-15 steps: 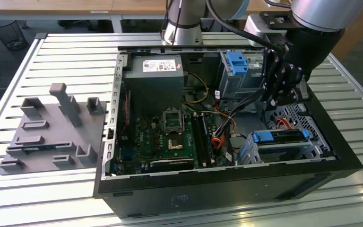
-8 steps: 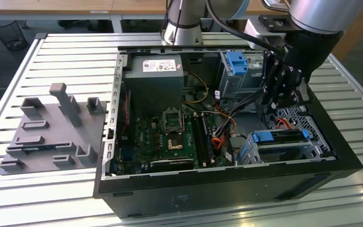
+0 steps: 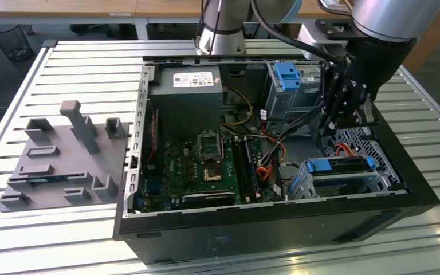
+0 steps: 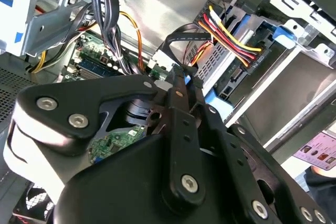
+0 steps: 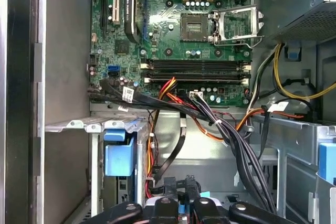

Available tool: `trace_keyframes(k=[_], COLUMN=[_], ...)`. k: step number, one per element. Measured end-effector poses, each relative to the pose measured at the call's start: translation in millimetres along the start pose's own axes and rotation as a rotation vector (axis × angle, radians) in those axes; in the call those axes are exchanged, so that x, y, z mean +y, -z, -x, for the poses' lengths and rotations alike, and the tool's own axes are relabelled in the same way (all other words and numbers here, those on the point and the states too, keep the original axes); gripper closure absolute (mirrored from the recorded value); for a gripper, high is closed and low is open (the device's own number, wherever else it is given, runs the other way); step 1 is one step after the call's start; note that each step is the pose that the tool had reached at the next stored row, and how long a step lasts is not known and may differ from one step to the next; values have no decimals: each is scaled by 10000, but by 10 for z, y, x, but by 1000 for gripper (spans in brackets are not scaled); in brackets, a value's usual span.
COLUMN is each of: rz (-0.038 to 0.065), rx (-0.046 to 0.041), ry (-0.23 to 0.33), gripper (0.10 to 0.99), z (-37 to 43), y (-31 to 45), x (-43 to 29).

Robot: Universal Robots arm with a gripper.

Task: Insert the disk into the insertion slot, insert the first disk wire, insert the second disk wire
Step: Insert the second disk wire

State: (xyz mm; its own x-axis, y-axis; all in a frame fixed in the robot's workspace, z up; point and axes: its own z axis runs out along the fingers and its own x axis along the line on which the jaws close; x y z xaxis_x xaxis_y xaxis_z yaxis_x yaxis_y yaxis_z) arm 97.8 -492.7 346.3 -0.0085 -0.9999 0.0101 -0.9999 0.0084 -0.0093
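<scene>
The disk, in its blue carrier, lies in the insertion slot, a low perforated metal cage at the exterior view's right, inside the open computer case. Its blue carrier tab sits in plain view at the cage's top. A bundle of red, yellow and black wires ends in a black plug on the disk's end. My gripper hangs just above the cage. Its fingers stand close together on the plug of a flat black wire, which also loops down to the gripper in the first wrist view.
A taller metal bay with a blue bracket stands behind the cage. The motherboard, the power supply and loose cable bundles crowd the case. A grey fixture plate lies on the slatted table at the exterior view's left.
</scene>
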Motion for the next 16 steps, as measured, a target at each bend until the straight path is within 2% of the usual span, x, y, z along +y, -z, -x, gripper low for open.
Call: trace_keyframes(k=[4,5,8,9,11,12,16], rz=[0,-1,-5,-5,-6,-6,-7], rx=[77,134,474,557,658,694,805], ry=[0,1,6,6,7,6,8], gripper=[906,906,906,906,894,831,843], z=[2,2,2,2,2,3,7], y=[0,1,-1,-1,-5,-8,-18], x=[-7,-8,-9,-9,-9,-10,-17])
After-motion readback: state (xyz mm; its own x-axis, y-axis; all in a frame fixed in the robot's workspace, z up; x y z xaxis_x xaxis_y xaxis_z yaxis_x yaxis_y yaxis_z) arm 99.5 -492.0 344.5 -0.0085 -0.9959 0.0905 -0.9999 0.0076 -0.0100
